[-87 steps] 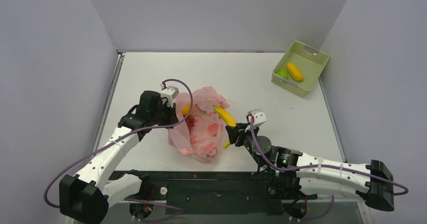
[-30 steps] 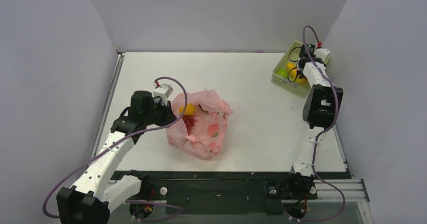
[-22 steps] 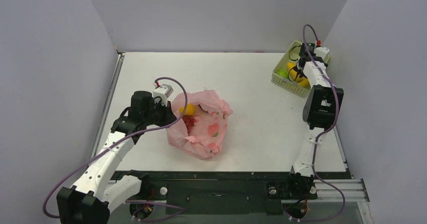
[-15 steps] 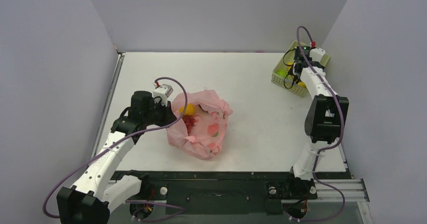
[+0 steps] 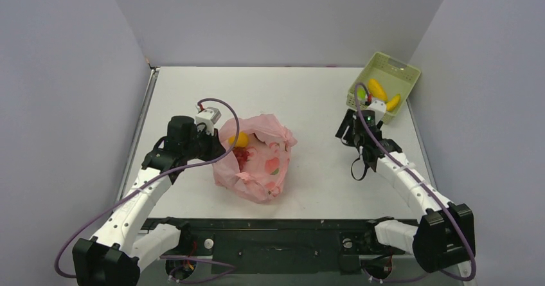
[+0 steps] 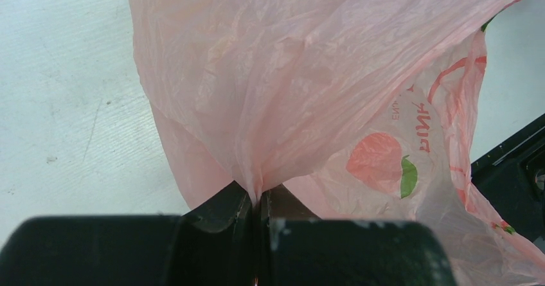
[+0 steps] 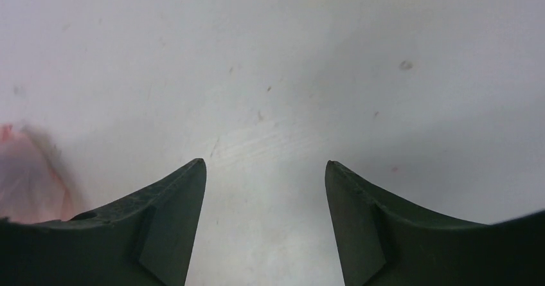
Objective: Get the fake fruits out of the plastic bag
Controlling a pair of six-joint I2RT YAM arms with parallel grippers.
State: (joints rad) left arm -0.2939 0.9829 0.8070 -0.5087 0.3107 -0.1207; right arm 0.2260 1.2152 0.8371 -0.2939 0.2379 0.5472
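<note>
The pink plastic bag point(image 5: 260, 167) lies crumpled left of the table's middle, mouth facing up. My left gripper point(image 5: 215, 146) is shut on a pinched fold of its left rim, seen close in the left wrist view as the gripper point(image 6: 260, 199) clamping the bag point(image 6: 289, 74). Inside the mouth show a yellow fruit point(image 5: 240, 139) and a dark red grape bunch point(image 5: 243, 158). My right gripper point(image 5: 343, 129) hovers open and empty over bare table between bag and basket. Its fingers point(image 7: 265, 164) stand wide apart, with a blurred bit of the bag point(image 7: 22, 170) at the left edge.
A pale green slotted basket point(image 5: 398, 63) sits at the back right corner, holding a yellow-orange oval fruit point(image 5: 376, 88) and a banana point(image 5: 393, 102). Grey walls close in on the left, back and right. A black rail runs along the near edge.
The right arm has swung away from the basket toward the table's middle, its jaws opened, and the banana now lies in the basket. The left arm and bag are still.
</note>
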